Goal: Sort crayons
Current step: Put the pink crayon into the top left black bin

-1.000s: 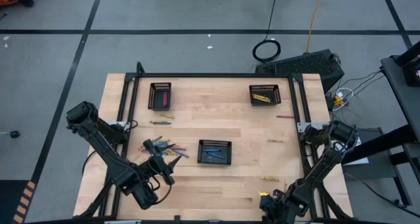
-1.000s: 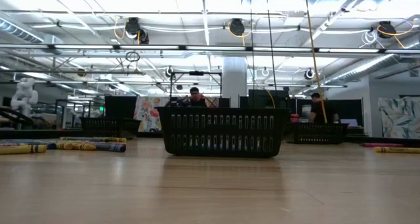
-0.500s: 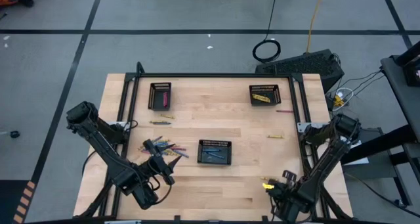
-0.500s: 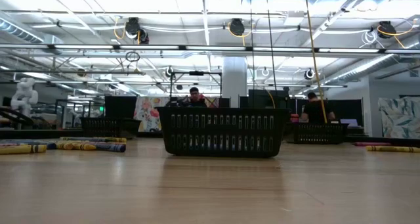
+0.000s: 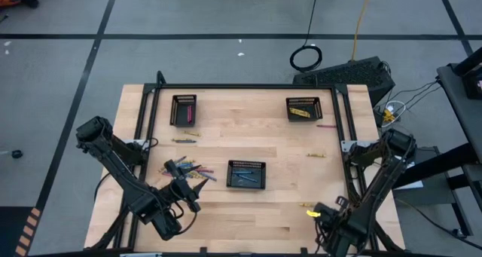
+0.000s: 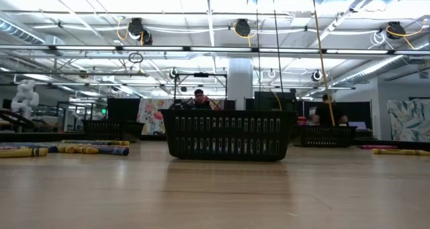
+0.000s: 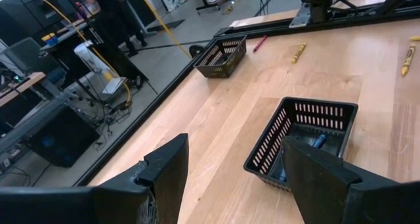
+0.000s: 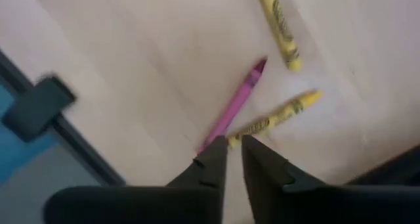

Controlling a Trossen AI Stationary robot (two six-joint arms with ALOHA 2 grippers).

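Note:
Loose crayons lie flat on the wooden table: a mixed pile (image 5: 186, 169) at the left, yellow ones (image 5: 316, 157) (image 5: 307, 205) and a pink one (image 5: 326, 126) at the right. My right gripper (image 5: 315, 210) is near the table's front right, slightly open above a yellow crayon (image 8: 275, 117). A pink crayon (image 8: 233, 106) and another yellow one (image 8: 279, 23) lie on the wood beyond it. My left gripper (image 5: 197, 184) waits open and empty (image 7: 236, 184) beside the pile, facing the middle tray (image 7: 305, 142). My right gripper holds nothing between its two fingertips. The yellow crayon is below the fingers. Whether its far end touches the table cannot be told.
Three black mesh trays stand on the table: far left (image 5: 184, 109) with pink crayons, far right (image 5: 303, 108) with yellow ones, middle (image 5: 246, 174) with blue ones. A black rail (image 5: 348, 136) runs along the table's right side. People stand in the room behind (image 6: 327, 111).
My right gripper has gone from the table's near edge toward the far edge and a little to the right.

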